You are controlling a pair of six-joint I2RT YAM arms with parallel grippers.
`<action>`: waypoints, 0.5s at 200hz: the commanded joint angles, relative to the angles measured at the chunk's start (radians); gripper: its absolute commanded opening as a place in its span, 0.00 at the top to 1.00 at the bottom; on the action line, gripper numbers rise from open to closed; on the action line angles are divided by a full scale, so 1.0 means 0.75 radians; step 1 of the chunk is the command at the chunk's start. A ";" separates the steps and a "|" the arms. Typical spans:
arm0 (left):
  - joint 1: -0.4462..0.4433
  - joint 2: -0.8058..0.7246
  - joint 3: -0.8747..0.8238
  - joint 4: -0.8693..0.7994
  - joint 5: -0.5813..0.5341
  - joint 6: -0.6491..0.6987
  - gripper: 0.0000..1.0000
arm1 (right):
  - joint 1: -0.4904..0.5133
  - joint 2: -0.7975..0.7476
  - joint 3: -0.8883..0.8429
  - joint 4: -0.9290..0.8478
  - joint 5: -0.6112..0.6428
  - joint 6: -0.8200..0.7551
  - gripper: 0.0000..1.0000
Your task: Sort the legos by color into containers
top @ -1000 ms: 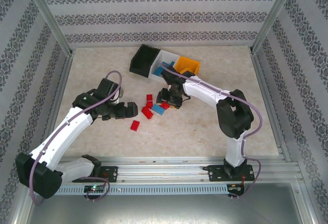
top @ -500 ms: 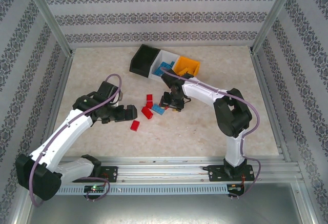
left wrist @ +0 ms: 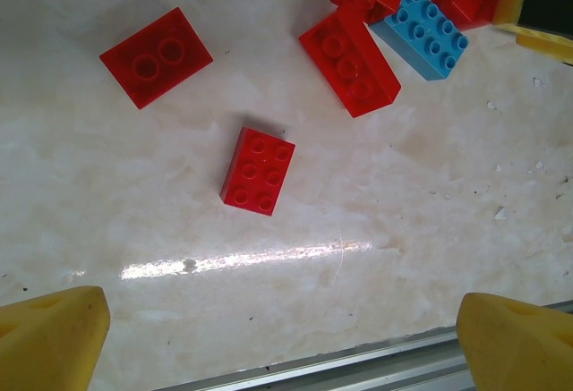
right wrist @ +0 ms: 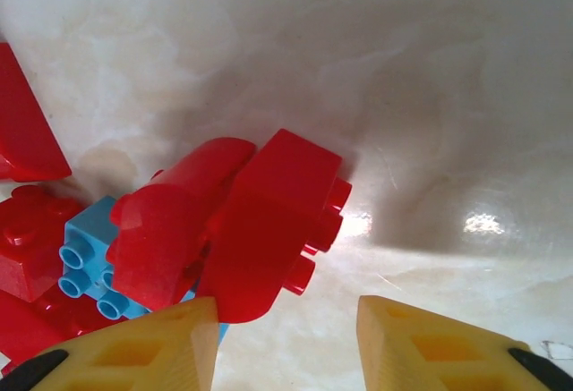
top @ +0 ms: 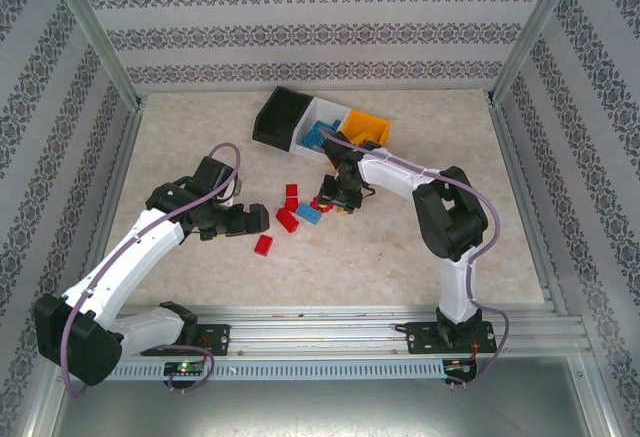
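Pale marbled desk (top: 400,257), metal rails along the near edge, patterned walls on the other three sides. Nearest on it, alone: a red six-stud brick (left wrist: 258,170), flat, studs up, well apart from the rest. Hovering over that patch, the left gripper (left wrist: 282,346), yellow fingertips (left wrist: 49,337) spread wide, nothing between them.

Just beyond, a loose cluster near mid-desk: a red rectangular brick, underside up, to the left, then a long red brick (left wrist: 349,60) touching a blue eight-stud brick (left wrist: 419,31), more red behind those. At the right end of the cluster, the right gripper (right wrist: 286,346), low over the desk, fingers parted, holding nothing. Just ahead of its gap, a chunky red brick (right wrist: 273,230) tipped on its side, studs pointing sideways, pressed against a curved red piece (right wrist: 166,230) leaning over the blue one.

Farther back, side by side in a row: black bin (top: 278,117), white bin (top: 322,122), orange bin (top: 365,127). Several blue bricks (top: 318,137) lying in the white bin; contents of the black and orange bins too hard to make out.

Judged from this: well under way, not finished. Blue mostly sorted, one blue piece left on the desk. Several red pieces left loose. Likeliest next pick for the right arm: the tipped red brick.
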 commanded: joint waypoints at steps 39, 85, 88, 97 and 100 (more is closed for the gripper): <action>-0.001 0.015 0.030 0.037 0.016 -0.014 0.00 | -0.010 -0.174 -0.093 -0.167 0.230 -0.020 0.54; 0.000 0.038 0.036 0.049 0.030 -0.013 0.00 | -0.002 -0.144 -0.033 -0.159 0.186 -0.020 0.39; 0.001 0.039 0.041 0.048 0.029 -0.011 0.00 | -0.006 -0.138 -0.029 -0.156 0.182 -0.017 0.39; 0.000 0.044 0.049 0.042 0.026 -0.006 0.00 | -0.012 -0.113 -0.013 -0.145 0.167 -0.017 0.39; -0.001 0.045 0.052 0.040 0.027 -0.005 0.00 | -0.014 -0.105 -0.010 -0.143 0.162 -0.018 0.39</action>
